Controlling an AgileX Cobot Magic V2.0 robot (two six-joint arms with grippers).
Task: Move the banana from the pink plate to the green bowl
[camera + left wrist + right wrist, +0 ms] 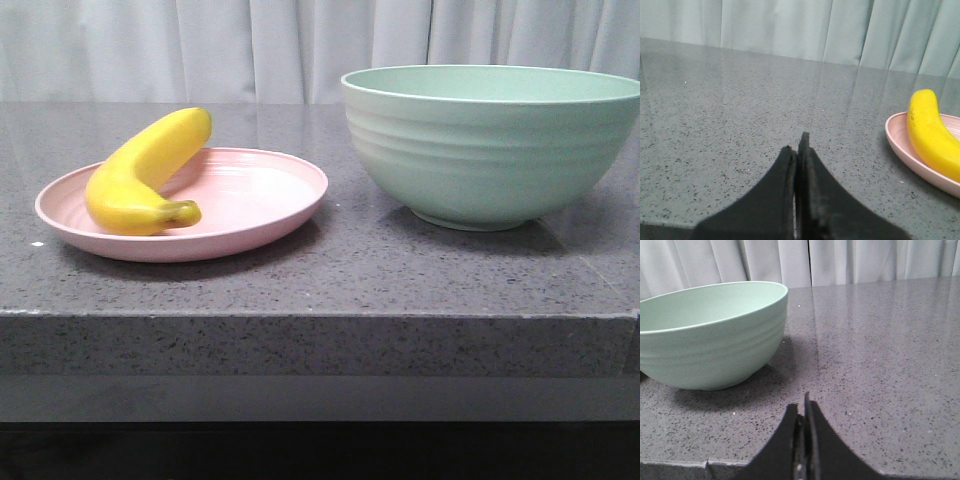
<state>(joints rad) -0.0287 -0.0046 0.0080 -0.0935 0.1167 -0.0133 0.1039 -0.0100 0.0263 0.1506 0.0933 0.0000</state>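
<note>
Left gripper (801,150): black fingers pressed together, nothing between them, sitting low over bare countertop (740,125), with the pink plate (905,150) off to one side and apart from it. Right gripper (805,410): fingers likewise closed flat against each other and empty, low over the counter, with the green bowl (710,340) near but not touching. Neither arm shows in the front view, so both appear parked at the table's outer flanks, each beside the vessel on its own side; the transfer is judged not yet begun. The banana (145,175) lies on the plate's left portion, its blunt end propped up over the far rim and its dark stem tip curled down onto the plate floor near the front; the curve leaves it resting on its belly. Its skin is smooth, glossy and bright yellow, short and plump, likely slippery under hard fingers, so a grasp across the thick middle would be the sounder choice. The plate is shallow, matte pale pink, with faint concentric ridges and a low raised rim that offers little obstruction to a side approach. The bowl is deep, matte mint green, horizontally ribbed outside, on a small base, standing just right of the plate with a gap between them; its high wall will require lifting the fruit well clear before release. The counter is speckled grey polished stone; a pale pleated curtain (300,45) hangs behind.
</note>
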